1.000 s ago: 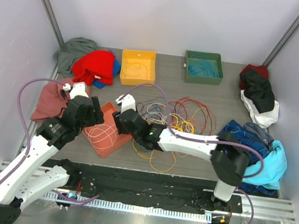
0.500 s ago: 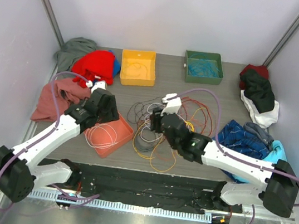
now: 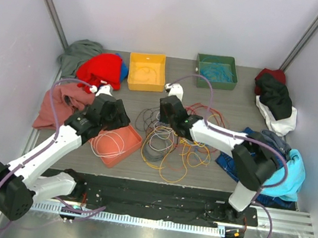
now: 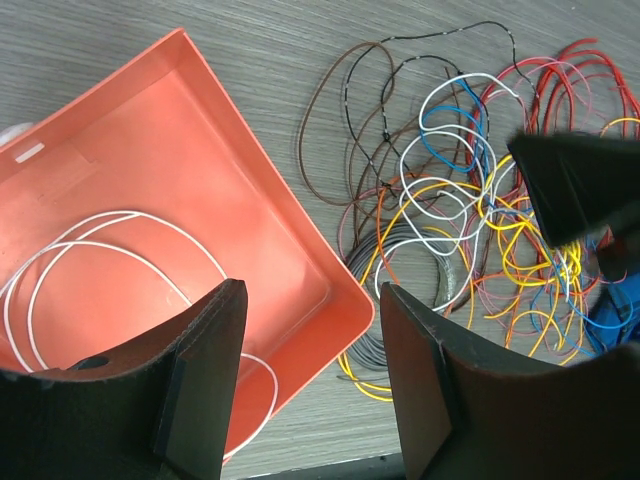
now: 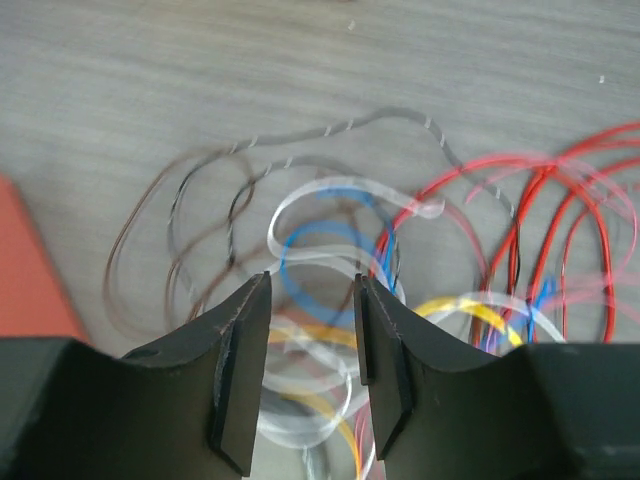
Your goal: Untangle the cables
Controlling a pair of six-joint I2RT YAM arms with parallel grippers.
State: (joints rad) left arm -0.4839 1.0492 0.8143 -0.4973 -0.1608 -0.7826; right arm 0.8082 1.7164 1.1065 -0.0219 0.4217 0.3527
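The cables (image 3: 175, 138) lie as a loose tangle of red, yellow, blue, white, grey and black-brown loops in the middle of the table. They also show in the left wrist view (image 4: 470, 220) and, blurred, in the right wrist view (image 5: 330, 230). My right gripper (image 3: 162, 115) hovers over the tangle's far left part, open and empty (image 5: 312, 285). My left gripper (image 3: 119, 115) is open and empty (image 4: 310, 300) above the right corner of an orange tray (image 4: 250, 190). A white cable (image 4: 100, 240) lies coiled in that tray.
A yellow bin (image 3: 147, 71) and a green bin (image 3: 216, 71) stand at the back, each with cable inside. Garments lie around the edges: a red one (image 3: 100, 69), a grey one (image 3: 79, 52), a maroon one (image 3: 53, 108), a black-white heap (image 3: 276, 102) and blue ones (image 3: 275, 163).
My right gripper has moved from beside the orange tray to the right and further back, over the tangle's far left part. My left gripper has moved right, over the tray's far corner.
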